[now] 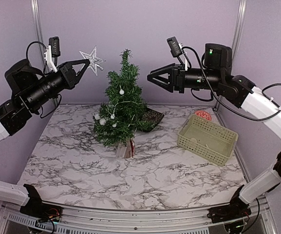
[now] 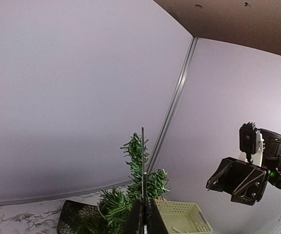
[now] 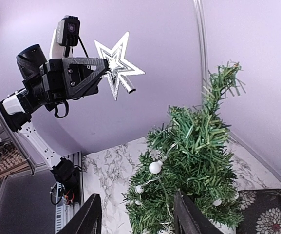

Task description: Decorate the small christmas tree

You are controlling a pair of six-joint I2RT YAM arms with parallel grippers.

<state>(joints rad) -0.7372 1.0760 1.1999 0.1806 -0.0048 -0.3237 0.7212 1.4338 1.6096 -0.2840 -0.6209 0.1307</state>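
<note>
The small christmas tree (image 1: 121, 105) stands mid-table with a string of white beads (image 1: 121, 91) on its branches. My left gripper (image 1: 85, 64) is shut on a silver star (image 1: 93, 59), held high in the air just left of the treetop. In the left wrist view the star (image 2: 142, 156) shows edge-on as a thin line rising from the shut fingers, with the tree (image 2: 136, 148) behind it. My right gripper (image 1: 150, 78) is open and empty, level with the treetop on its right. In the right wrist view the tree (image 3: 194, 165) and the star (image 3: 117, 68) show beyond the spread fingers (image 3: 95, 204).
A pale green perforated basket (image 1: 207, 139) sits at the right of the marble table (image 1: 155, 175). A dark floral tray (image 1: 153, 120) lies behind the tree. A red item (image 1: 203, 115) lies behind the basket. Purple walls close in the back and sides.
</note>
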